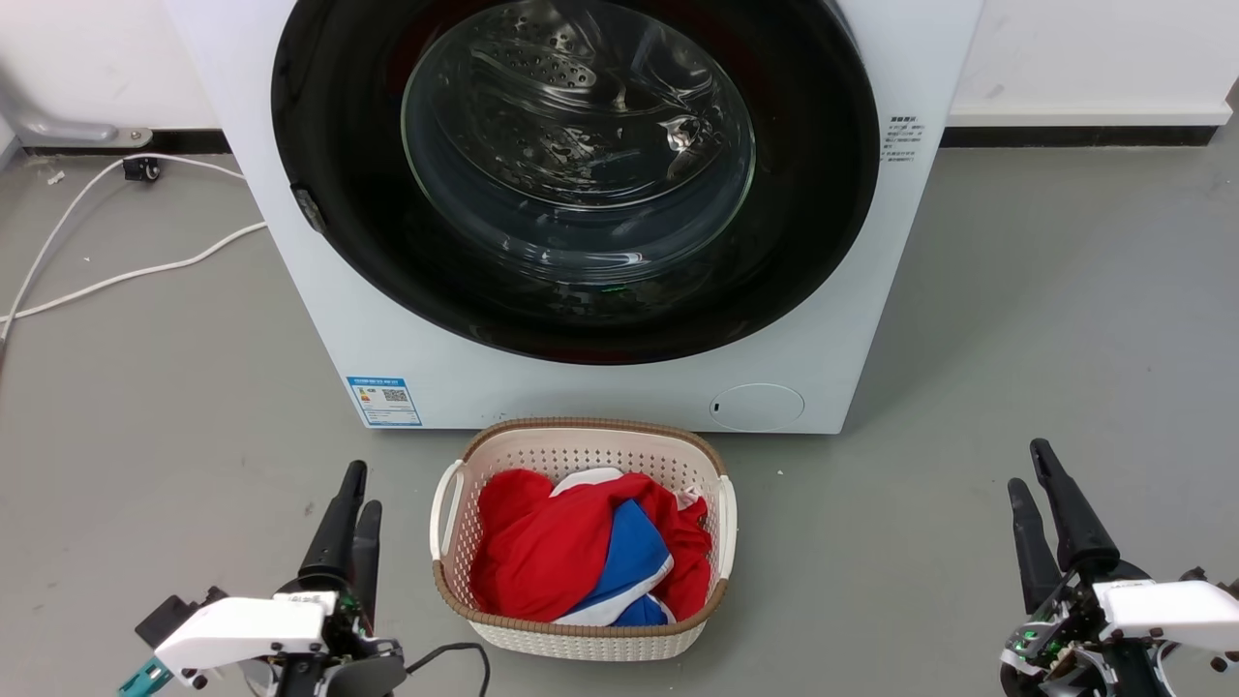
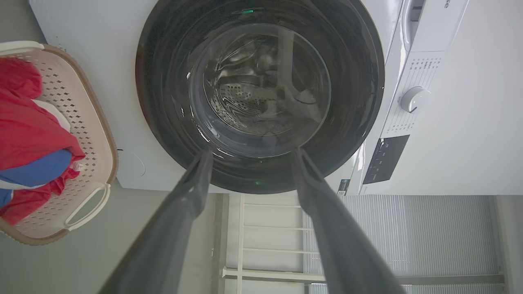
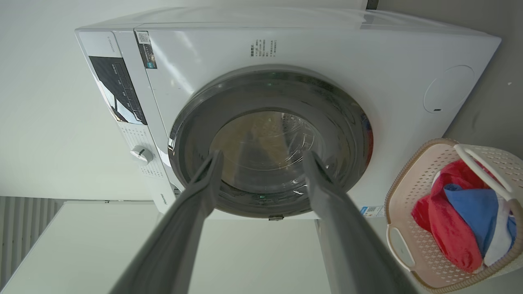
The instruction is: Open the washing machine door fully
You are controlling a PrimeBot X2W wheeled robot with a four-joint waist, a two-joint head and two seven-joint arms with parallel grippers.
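Left gripper is held low at the near left, fingers parted and empty, as its wrist view confirms. The right gripper is set likewise at the near right, fingers spread, nothing between them. Both are positioned well short of the washing machine, which stands straight ahead on the grey floor. Between the two grippers a cream laundry basket of red, blue and white clothes is placed, just before the machine's front. The washing machine door is seen beyond and above the basket, apparently shut flat against the white front, its glass bowl central. A small grey catch is noted on the door's rim at the robot's left. The door is judged to pivot on the opposite, right edge, so a pull is expected to start from the left rim. The left gripper is judged the nearer to that catch, which lies up and forward of its fingertips, with the basket to be skirted on the way.
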